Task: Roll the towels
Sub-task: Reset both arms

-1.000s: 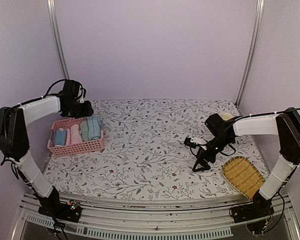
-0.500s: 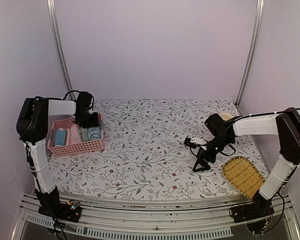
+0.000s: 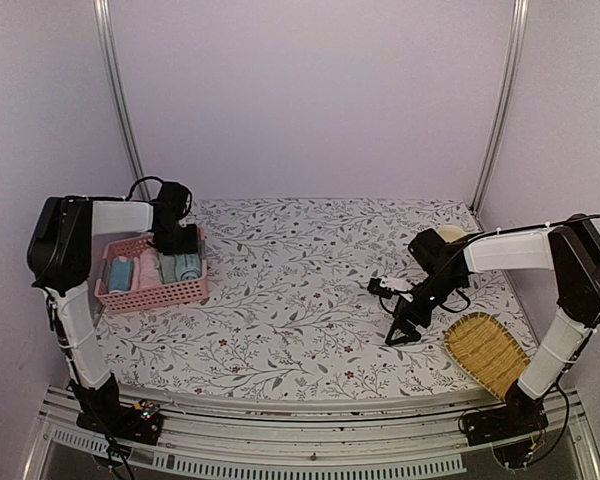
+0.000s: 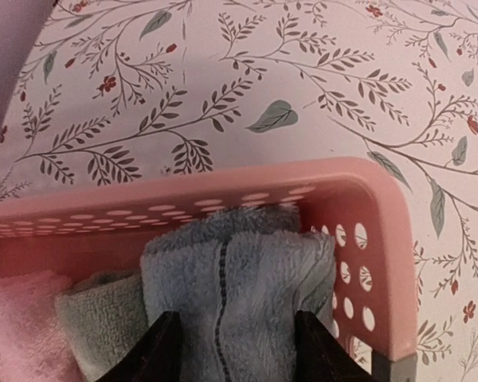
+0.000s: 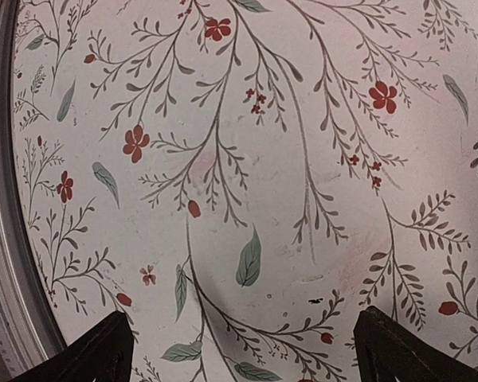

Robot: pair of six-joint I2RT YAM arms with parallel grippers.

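And there we had the left end effector [image 4: 235,322] down in the pink basket [image 4: 382,263], its two fingers half open around the light blue towel [image 4: 239,267], one dark tip at each side of the roll. We saw that towel rolled up and lying at the basket's right end, tight against the perforated wall. Just beside it on the left sat the sage green towel [image 4: 103,318], rolled too, and past that a pink towel [image 4: 20,310]. From above we found the basket at the left side of the flowered table [image 3: 300,300]. Over on the other side, the right end effector [image 5: 243,338] hung wide open, low over the table's printed surface, holding nothing, with a woven tray [image 3: 485,352] near it by the right edge.
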